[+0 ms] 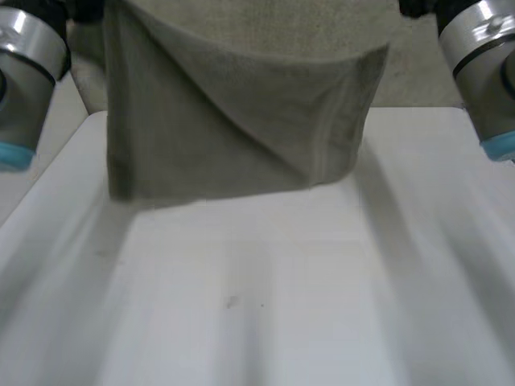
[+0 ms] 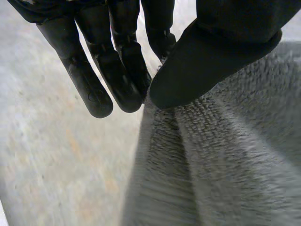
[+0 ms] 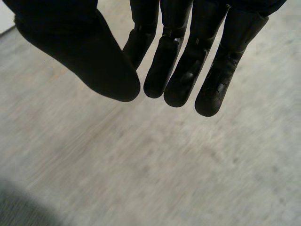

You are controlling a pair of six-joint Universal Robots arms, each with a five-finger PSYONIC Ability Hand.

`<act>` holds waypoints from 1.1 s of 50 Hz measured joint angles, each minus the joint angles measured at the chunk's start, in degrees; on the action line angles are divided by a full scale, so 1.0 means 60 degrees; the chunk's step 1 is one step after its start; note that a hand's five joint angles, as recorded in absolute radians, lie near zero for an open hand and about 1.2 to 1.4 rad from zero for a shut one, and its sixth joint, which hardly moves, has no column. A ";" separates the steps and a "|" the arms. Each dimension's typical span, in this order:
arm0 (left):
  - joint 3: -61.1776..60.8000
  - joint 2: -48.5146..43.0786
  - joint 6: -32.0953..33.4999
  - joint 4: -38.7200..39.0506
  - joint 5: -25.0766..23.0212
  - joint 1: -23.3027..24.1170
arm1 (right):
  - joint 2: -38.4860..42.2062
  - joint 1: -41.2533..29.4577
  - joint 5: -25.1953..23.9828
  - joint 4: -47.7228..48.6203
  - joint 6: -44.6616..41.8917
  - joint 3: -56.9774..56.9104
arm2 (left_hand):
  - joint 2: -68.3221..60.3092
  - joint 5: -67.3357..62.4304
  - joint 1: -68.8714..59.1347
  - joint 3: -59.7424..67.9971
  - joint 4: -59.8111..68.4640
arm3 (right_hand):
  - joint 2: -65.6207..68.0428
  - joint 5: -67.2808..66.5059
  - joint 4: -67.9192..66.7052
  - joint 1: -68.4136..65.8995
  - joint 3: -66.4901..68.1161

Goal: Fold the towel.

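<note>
— Where is the towel?
— Over the white counter (image 1: 322, 305). The grey towel (image 1: 241, 121) hangs spread above its far side, a diagonal crease across it, between the left arm (image 1: 24, 72) and the right arm (image 1: 483, 56).
— And the hands?
— The left hand (image 2: 207, 61) pinches a towel edge between thumb and straight fingers. The right hand (image 3: 84, 52) is closed, fingers straight, nothing between them and the thumb.

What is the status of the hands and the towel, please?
Left hand pinches towel edge, thumb against fingers. Right hand closed, fingers straight, holding nothing. Towel hangs loose above white table. No obstruction seen.
</note>
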State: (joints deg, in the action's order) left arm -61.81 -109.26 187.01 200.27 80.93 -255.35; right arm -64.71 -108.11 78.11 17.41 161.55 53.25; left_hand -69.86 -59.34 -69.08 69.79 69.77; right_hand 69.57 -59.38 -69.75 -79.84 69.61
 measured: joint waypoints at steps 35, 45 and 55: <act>-0.4733 0.4447 0.0872 -0.2814 -0.0110 0.0964 | -0.0260 -0.1391 -0.1241 -0.3681 0.2740 0.3196 | -0.0001 0.0000 0.0000 0.0000 0.0000 | -0.9941 0.9371 0.9922 1.1549 -0.9976; -0.4677 0.5139 0.0907 -0.3347 -0.0115 0.0995 | 0.1341 -0.2629 -0.1471 -0.3256 0.3081 0.2467 | 0.0000 0.0000 0.0000 0.0000 0.0001 | -0.9506 0.9371 0.9577 1.0890 -0.9505; -0.4759 0.5403 0.0882 -0.3342 -0.0106 0.0948 | 0.3241 -0.2645 -0.0637 -0.2118 0.2999 0.1377 | -0.0001 0.0000 0.0000 0.0000 0.0001 | -0.2082 0.2170 0.2191 0.2486 -0.2118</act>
State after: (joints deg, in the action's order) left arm -90.36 -76.85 192.31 180.22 80.29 -249.66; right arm -45.27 -123.98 74.28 4.70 179.55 61.51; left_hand -69.86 -59.34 -69.08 69.79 69.77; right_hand 57.08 -46.36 -56.60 -64.93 56.91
